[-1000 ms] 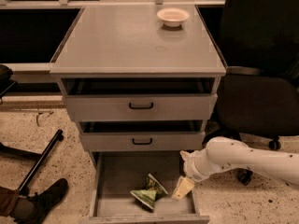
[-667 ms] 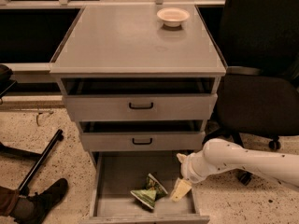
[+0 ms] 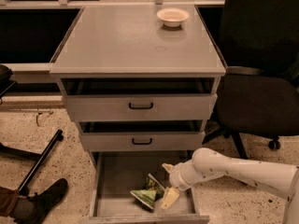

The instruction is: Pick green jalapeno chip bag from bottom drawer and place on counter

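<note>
Cabinet (image 3: 140,107): grey metal, three drawers, standing up-picture from the jaws and filling the centre of the camera view.

Office chair (image 3: 261,78): black, up and to the right of the jaws, just beside the cabinet's right flank.

Tabletop (image 3: 135,43): flat grey square top of the cabinet, thin raised rim, well above the jaws.

Arm (image 3: 238,169): white, enters from the right edge and runs left, ending at the gripper (image 3: 166,185) over the right half of the bottom drawer (image 3: 112,178).

Bottom drawer: pulled fully out, a plain grey tray with low sides; the jaws are inside its outline, towards its right wall and front half.

Upper two drawers (image 3: 140,105): each with a black handle, both partly out, stacked directly above the jaws.

Shoe (image 3: 44,203): black, on the speckled floor well left of the jaws, at the lower-left corner. A black bar (image 3: 41,158) lies slanted on the floor above it.

Green jalapeno chip bag (image 3: 145,194): crumpled, lying on the drawer floor just left of the jaws, against the lower finger; whether they actually touch cannot be determined.

White bowl (image 3: 173,17): at the far right corner of the tabletop, well above the jaws.

Jaws: spread apart, one finger up-picture, one down-picture, nothing clamped between them.
</note>
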You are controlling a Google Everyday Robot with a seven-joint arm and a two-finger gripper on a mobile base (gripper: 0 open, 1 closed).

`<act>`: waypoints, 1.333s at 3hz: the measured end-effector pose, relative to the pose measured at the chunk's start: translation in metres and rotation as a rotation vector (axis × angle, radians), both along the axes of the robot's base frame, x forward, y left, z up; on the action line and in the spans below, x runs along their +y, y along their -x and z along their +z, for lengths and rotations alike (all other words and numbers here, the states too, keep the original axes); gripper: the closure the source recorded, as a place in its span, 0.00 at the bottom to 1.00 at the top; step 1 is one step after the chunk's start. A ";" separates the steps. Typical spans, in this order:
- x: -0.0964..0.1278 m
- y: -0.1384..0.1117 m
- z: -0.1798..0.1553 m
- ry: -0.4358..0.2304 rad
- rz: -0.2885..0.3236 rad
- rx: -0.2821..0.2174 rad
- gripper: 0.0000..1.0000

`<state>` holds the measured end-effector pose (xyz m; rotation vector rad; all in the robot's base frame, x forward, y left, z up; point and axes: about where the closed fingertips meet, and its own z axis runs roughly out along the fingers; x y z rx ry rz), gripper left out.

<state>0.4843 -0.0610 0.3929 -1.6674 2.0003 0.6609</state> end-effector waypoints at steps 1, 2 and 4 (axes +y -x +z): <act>0.014 0.005 -0.015 -0.047 0.019 -0.044 0.00; 0.028 -0.016 -0.028 -0.058 0.020 -0.113 0.00; 0.032 -0.016 -0.061 -0.039 0.051 -0.095 0.00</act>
